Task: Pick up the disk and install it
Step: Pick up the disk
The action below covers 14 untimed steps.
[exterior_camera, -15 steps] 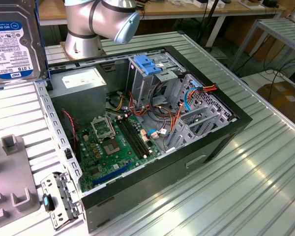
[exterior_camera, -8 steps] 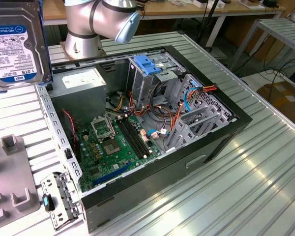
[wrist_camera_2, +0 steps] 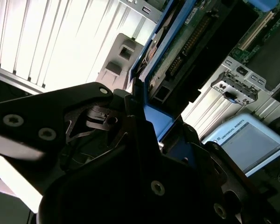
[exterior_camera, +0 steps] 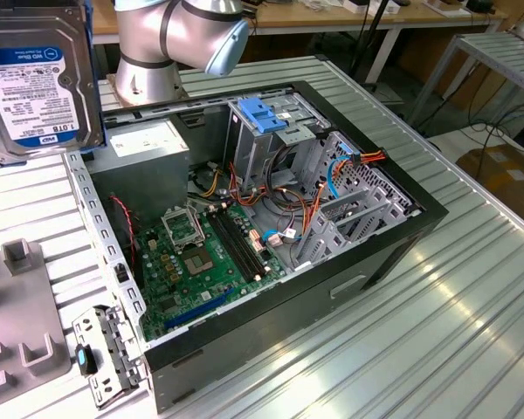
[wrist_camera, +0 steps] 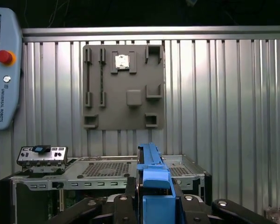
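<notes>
1. The gripper (wrist_camera: pixel 155 201) is clenched on the disk (exterior_camera: pixel 39 78); in both wrist views its black fingers (wrist_camera_2: pixel 132 116) press on the drive's blue side rails from either side
2. In the exterior view the disk hangs in the air at the upper corner on the exterior view's left, with its white and blue label facing the camera. It is clear of the ribbed metal table (exterior_camera: pixel 472 332) and outside the computer case (exterior_camera: pixel 393 253)
3. The first wrist view shows the disk edge-on, one blue rail towards the camera. The case's metal frame lies beyond it, and a grey fixture plate (wrist_camera: pixel 123 86) lies further off on the table
4. The second wrist view shows the drive's underside with its circuit board
5. The case sits open on the table with the motherboard (exterior_camera: pixel 201 262) exposed. A bare blue bracket (exterior_camera: pixel 264 113) rests on top of the drive cage (exterior_camera: pixel 271 157), and a grey power-supply box (exterior_camera: pixel 144 144) fills the corner nearest the arm (exterior_camera: pixel 175 35)
6. A small metal bracket with a blue latch (exterior_camera: pixel 105 353) stands just beside the case's near corner, and a teach pendant (wrist_camera: pixel 2 70) lies well apart from it
</notes>
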Available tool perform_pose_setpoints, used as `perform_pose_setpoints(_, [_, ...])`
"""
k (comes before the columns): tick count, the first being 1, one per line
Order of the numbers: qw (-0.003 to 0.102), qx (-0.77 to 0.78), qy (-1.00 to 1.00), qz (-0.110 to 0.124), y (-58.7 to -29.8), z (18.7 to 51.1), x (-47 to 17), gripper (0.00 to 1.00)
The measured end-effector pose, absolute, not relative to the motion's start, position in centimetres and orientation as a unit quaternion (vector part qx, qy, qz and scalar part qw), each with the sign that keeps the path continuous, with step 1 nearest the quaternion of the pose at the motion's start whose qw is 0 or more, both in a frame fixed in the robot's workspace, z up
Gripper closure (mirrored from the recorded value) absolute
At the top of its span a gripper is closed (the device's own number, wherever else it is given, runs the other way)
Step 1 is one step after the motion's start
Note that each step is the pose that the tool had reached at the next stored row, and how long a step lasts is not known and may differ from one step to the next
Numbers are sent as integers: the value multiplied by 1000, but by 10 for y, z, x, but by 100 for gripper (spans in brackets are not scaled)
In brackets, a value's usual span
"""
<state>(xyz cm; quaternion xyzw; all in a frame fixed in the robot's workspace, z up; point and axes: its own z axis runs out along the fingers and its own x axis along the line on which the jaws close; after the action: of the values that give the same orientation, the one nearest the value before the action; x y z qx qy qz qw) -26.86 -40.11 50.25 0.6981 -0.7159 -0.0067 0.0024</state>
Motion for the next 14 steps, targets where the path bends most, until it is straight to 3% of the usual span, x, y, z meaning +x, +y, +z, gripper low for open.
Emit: perform_pose_setpoints(14, [2, 698, -716, -7, -405, 502, -239, 63])
